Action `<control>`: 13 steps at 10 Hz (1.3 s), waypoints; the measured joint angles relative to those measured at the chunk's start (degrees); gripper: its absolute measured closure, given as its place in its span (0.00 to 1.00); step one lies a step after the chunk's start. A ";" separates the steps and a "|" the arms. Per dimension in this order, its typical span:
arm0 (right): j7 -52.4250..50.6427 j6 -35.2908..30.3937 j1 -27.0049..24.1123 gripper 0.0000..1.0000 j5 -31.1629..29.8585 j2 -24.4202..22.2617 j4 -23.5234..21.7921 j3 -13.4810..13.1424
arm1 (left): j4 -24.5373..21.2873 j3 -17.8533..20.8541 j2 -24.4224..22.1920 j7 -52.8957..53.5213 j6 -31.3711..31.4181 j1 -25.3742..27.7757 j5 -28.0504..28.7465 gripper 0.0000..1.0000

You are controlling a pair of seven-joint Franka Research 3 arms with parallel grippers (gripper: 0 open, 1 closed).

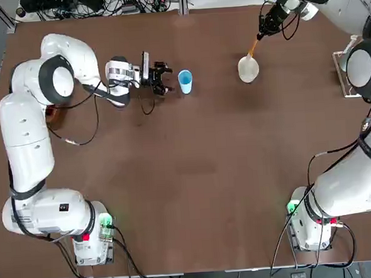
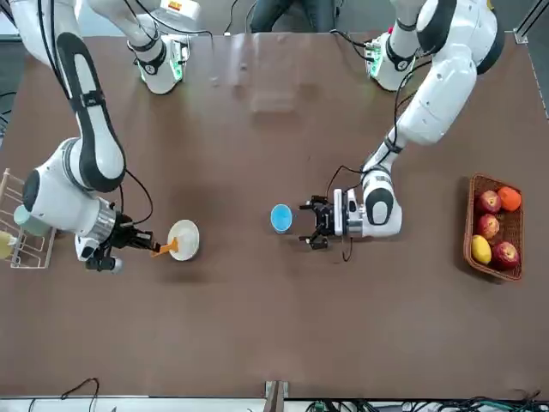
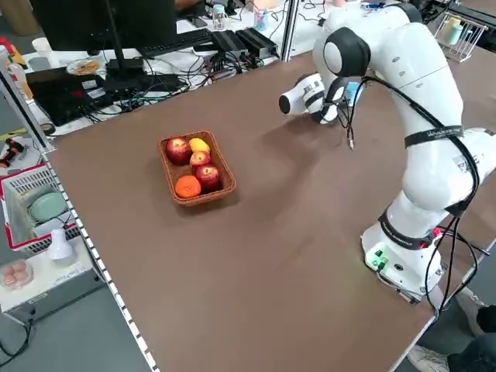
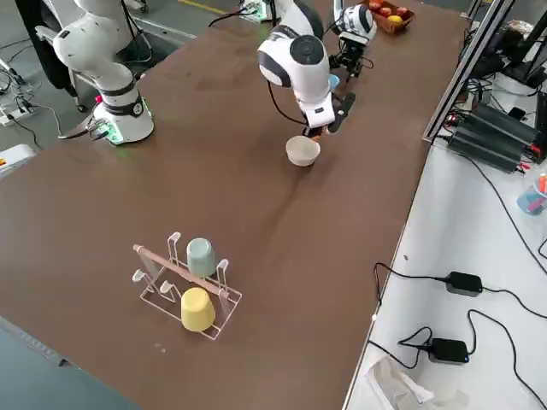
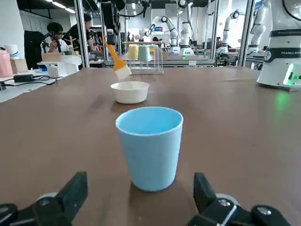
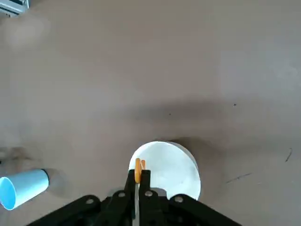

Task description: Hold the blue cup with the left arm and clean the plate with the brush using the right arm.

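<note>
A broad brown table fills the room's middle, with a cluttered desk of cables and monitors beyond one edge and more robot stations far off behind. The left arm reaches low across the tabletop, its wrist level; much of its forearm hides the gripper in the left side view. The right arm bends over the far side, partly cut off at the frame edge from overhead. A brown wicker fruit basket sits well to the left of the left arm's wrist. A wire rack with a teal and a yellow cup stands well apart from both grippers. The left gripper has its fingers spread wide, the blue cup upright just ahead of them, not yet between them. The right gripper is clamped on the brush, whose bristle end hangs over the plate; contact is hard to judge.
</note>
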 joint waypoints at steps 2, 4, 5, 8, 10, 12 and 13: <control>-1.63 1.19 -0.08 0.96 1.83 0.25 -1.52 -0.01 | -1.33 -0.07 -2.78 0.01 -0.18 3.82 2.63 0.01; -6.80 2.11 -0.64 0.96 6.74 0.38 -3.41 -0.10 | -2.09 -0.02 -5.74 0.01 -0.16 8.14 7.46 0.01; -8.56 2.24 -0.80 0.96 8.23 0.38 -4.45 -0.12 | -2.50 -0.01 -7.58 0.02 -0.19 10.94 11.84 0.00; -9.53 3.22 -0.83 0.96 9.36 0.38 -5.58 -0.10 | -3.83 0.12 -12.66 -1.13 -0.45 18.33 25.66 0.01; -11.04 3.40 -0.85 0.96 9.69 0.38 -5.92 -0.11 | -3.98 0.15 -15.13 -5.92 -0.84 21.34 33.61 0.01; -14.97 3.68 -1.34 0.96 12.01 0.50 -6.40 -0.16 | -4.00 0.47 -17.44 -10.14 -1.65 22.77 39.22 0.00; -17.92 4.41 -1.68 0.96 14.20 0.82 -6.72 -0.19 | -3.83 0.77 -18.98 -13.75 -1.63 22.89 43.10 0.00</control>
